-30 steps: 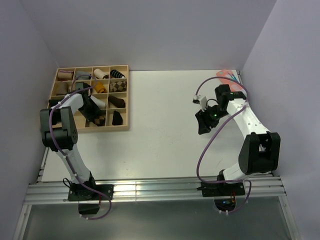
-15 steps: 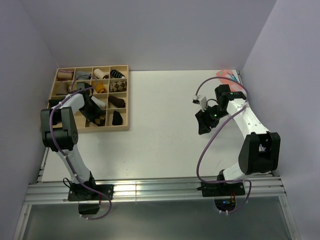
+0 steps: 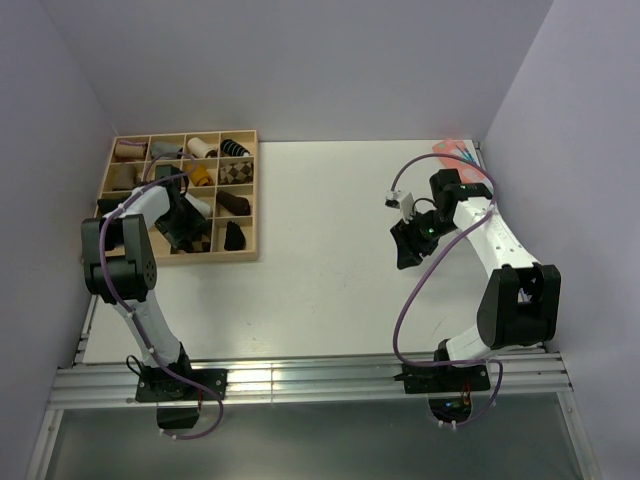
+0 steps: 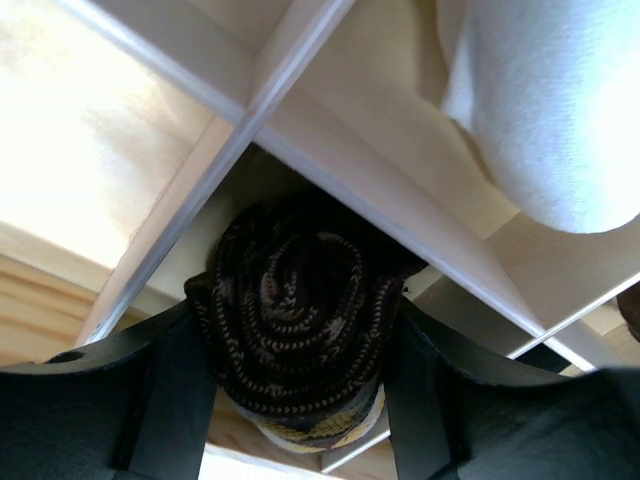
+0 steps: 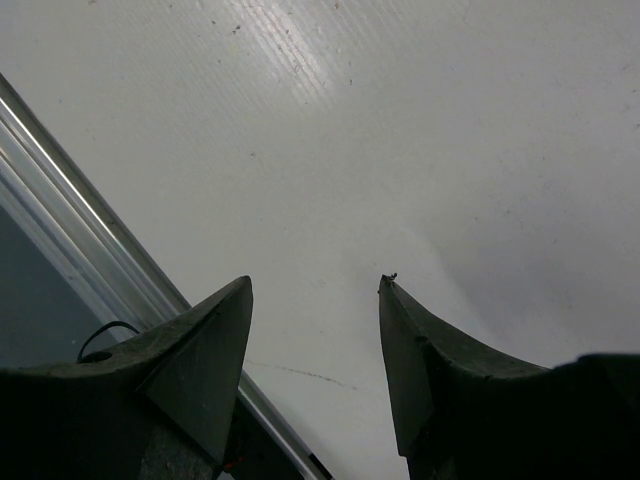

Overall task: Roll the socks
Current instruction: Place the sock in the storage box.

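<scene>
The socks (image 4: 295, 320) are a dark brown roll with tan argyle at the lower edge. They sit in a compartment of the wooden tray (image 4: 330, 170). My left gripper (image 4: 295, 390) is opening around the roll, one finger on each side. In the top view the left gripper (image 3: 186, 226) reaches into the tray's lower middle compartments, and a bit of argyle sock (image 3: 201, 241) shows beside it. My right gripper (image 5: 315, 290) is open and empty above the bare white table. It also shows in the top view (image 3: 408, 250), right of centre.
The wooden tray (image 3: 254, 200) stands at the back left, and several of its compartments hold rolled socks of other colours. A white roll (image 4: 550, 110) lies in the adjacent compartment. A flat pink item (image 3: 455, 150) lies at the back right corner. The table's metal edge rail (image 5: 90, 210) runs near my right gripper.
My left gripper has shifted very slightly inside the tray with the roll in it. The right arm has not moved.
</scene>
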`<state>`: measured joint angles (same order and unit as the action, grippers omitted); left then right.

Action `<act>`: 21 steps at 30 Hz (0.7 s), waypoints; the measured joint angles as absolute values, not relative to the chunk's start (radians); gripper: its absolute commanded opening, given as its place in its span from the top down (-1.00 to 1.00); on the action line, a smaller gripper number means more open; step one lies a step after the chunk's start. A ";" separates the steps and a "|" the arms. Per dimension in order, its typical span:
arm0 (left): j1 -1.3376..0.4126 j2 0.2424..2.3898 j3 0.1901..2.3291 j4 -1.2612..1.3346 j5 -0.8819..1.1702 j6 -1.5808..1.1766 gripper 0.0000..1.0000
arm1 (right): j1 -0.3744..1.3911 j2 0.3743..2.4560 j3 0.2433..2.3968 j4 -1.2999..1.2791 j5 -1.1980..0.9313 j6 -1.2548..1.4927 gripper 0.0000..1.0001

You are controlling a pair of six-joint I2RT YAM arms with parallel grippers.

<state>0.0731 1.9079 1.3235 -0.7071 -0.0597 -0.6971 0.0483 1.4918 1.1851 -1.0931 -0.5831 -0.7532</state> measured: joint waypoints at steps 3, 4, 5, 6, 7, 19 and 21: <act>0.073 1.903 1.333 -0.731 -0.067 -0.699 -0.34 | 0.048 1.492 1.185 -1.093 -0.583 -0.753 -0.21; 0.073 1.900 1.339 -0.741 -0.070 -0.699 -0.41 | 0.048 1.492 1.185 -1.093 -0.583 -0.753 -0.21; 0.073 1.896 1.343 -0.749 -0.071 -0.699 -0.42 | 0.048 1.492 1.185 -1.093 -0.583 -0.753 -0.21; 0.073 1.891 1.351 -0.759 -0.074 -0.699 -0.42 | 0.048 1.492 1.185 -1.094 -0.583 -0.753 -0.21; 0.073 1.888 1.357 -0.768 -0.076 -0.699 -0.43 | 0.048 1.492 1.185 -1.094 -0.583 -0.753 -0.21; 0.072 1.839 1.407 -0.819 -0.102 -0.701 -0.65 | 0.048 1.492 1.185 -1.101 -0.583 -0.752 -0.22; 0.072 1.823 1.423 -0.837 -0.104 -0.700 -0.65 | 0.048 1.492 1.185 -1.100 -0.583 -0.752 -0.23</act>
<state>0.0723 1.8233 1.4235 -0.8368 -0.1036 -0.7002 0.0479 1.4918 1.1854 -1.1004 -0.5831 -0.7517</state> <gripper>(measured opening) 0.827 0.609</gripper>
